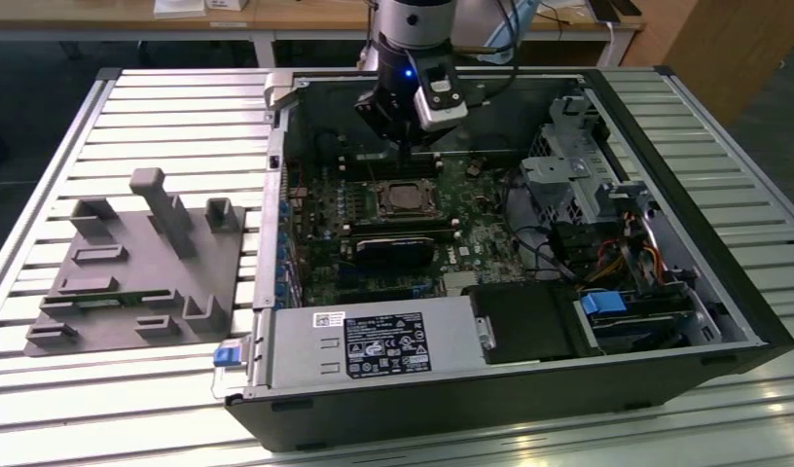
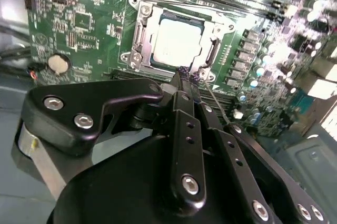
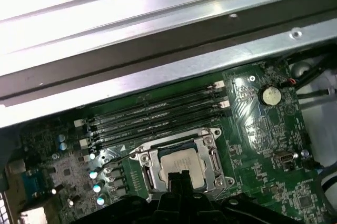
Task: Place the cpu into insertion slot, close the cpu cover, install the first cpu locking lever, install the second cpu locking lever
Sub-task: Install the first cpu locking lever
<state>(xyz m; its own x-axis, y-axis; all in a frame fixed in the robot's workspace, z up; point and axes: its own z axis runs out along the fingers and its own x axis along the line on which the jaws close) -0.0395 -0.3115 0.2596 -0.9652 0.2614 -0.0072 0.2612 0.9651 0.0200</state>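
Observation:
The cpu (image 2: 176, 42) lies flat in the insertion slot (image 2: 209, 58) on the green board, silvery top up. The cpu cover (image 2: 141, 34) is a silvery frame lying down around it. In the first wrist view the cpu (image 3: 181, 163) and the cover (image 3: 152, 167) sit just beyond my fingertips. My gripper (image 2: 188, 74) is shut, its tips pressed together at the socket's near edge. A thin metal locking lever (image 2: 218, 105) runs away from the tips. In the exterior view my gripper (image 1: 408, 146) hangs inside the open case, above and behind the cpu (image 1: 400, 200).
The open computer case (image 1: 708, 321) lies on a slatted metal table (image 1: 176, 107). Long black memory slots (image 3: 152, 116) lie beside the socket, a coin cell (image 3: 270, 95) further off. A drive cage (image 1: 592, 185) and cables fill the exterior view's right. A grey fixture block (image 1: 137, 263) stands left of the case.

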